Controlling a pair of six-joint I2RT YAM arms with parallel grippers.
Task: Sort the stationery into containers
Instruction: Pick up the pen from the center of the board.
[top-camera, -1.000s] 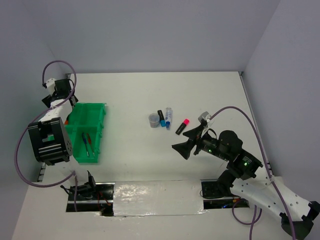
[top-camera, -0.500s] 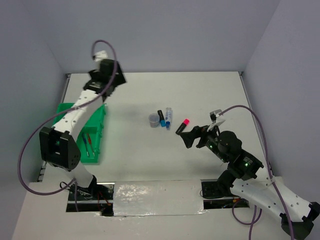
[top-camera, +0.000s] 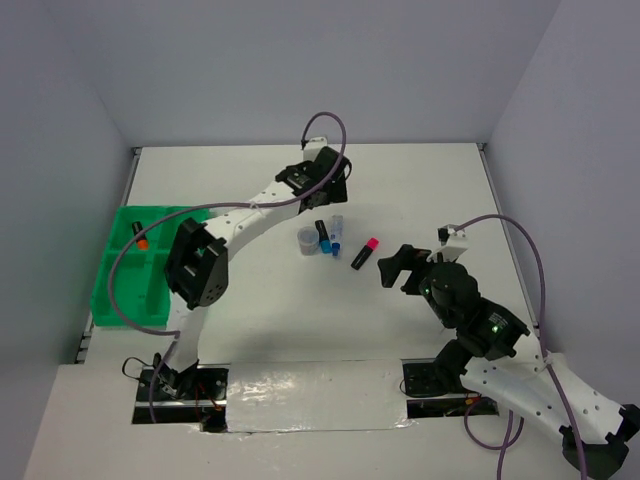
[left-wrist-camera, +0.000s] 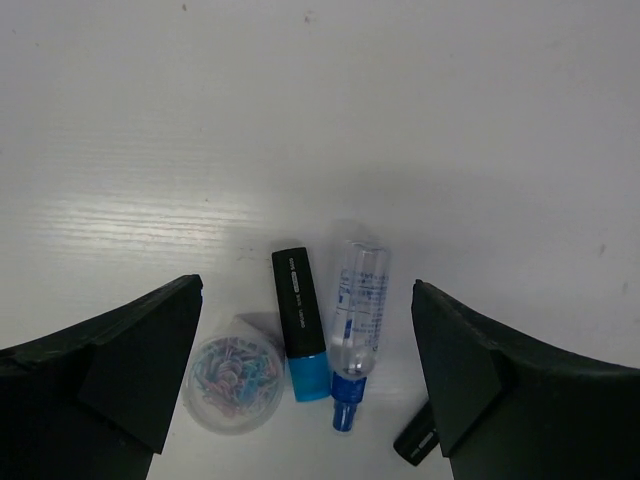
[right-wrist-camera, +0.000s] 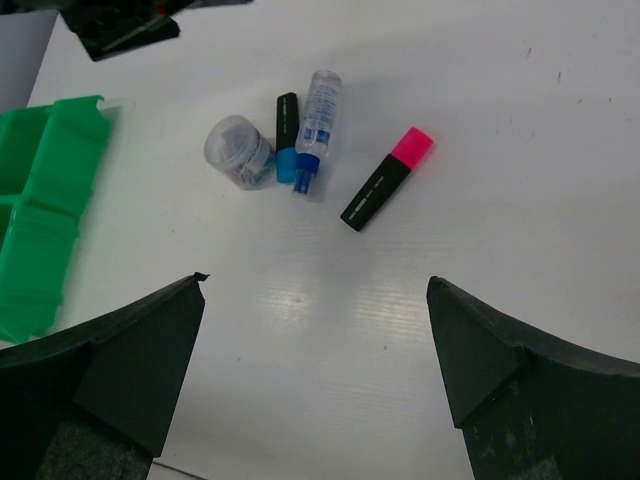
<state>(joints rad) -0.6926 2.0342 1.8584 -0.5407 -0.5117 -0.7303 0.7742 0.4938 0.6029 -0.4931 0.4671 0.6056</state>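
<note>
Left end effector (top-camera: 322, 192) hung wide and empty over the blue-capped highlighter (left-wrist-camera: 300, 325), small bottle (left-wrist-camera: 358, 310) and clip tub (left-wrist-camera: 236, 385) on the table (top-camera: 420, 190) — right end effector (top-camera: 398, 270), equally wide, hovered near the pink-capped highlighter (right-wrist-camera: 387, 178) to their right

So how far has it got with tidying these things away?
Early on, it seems. Done: an orange-tipped highlighter lies in the green tray, though the left arm hides part of that tray. In hand: nothing; the left fingers and right fingers are open and empty. Left on the table: a blue-capped highlighter, a clear bottle, a tub of paper clips and a pink highlighter.
</note>
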